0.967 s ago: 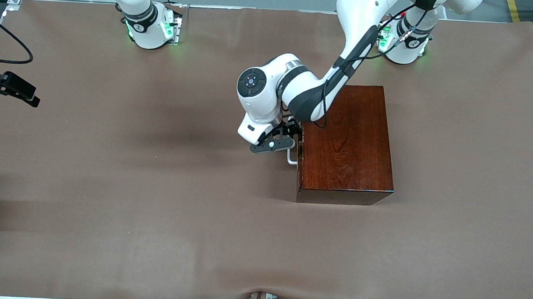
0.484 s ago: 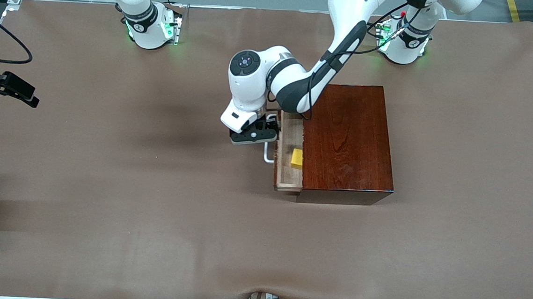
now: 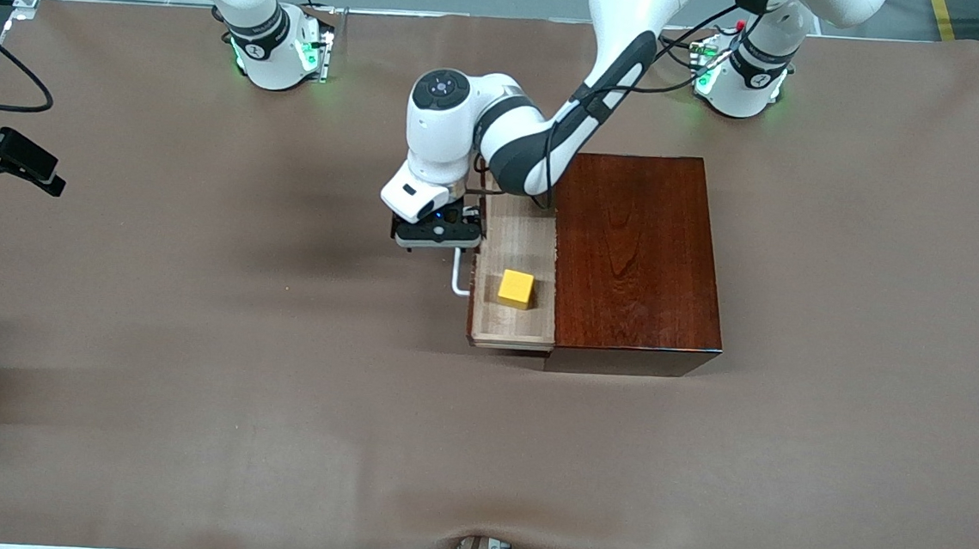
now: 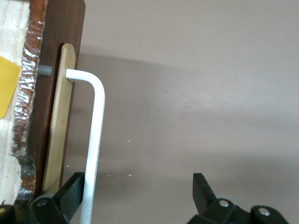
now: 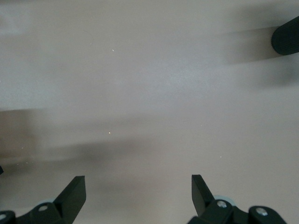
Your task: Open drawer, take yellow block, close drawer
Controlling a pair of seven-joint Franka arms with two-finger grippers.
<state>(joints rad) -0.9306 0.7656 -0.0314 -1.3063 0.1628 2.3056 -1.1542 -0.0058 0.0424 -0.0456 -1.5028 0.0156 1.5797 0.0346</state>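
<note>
Drawer (image 3: 511, 306) pulled out of the mahogany box (image 3: 638, 250) toward the right arm's end of the surface (image 3: 192, 331), pale wood floor exposed. Yellow block (image 3: 516, 288) lying inside the drawer, roughly mid-floor, apart from the box's edge. White U-shaped handle (image 3: 458, 273) on the drawer's dark front, with the left gripper (image 3: 438, 235) at it, well above the surface. In the left wrist view, left gripper (image 4: 140, 196) spread wide, one of its fingers (image 4: 70, 193) just beside the handle (image 4: 93, 140), tucked between bar and drawer front; contact not clear; the other finger well apart from the bar over bare brown cloth. Sliver of the yellow block (image 4: 7, 91) visible at that view's edge. Right gripper (image 5: 138, 193) waiting with fingers wide apart, nothing between them, over bare surface near the right arm's end.
</note>
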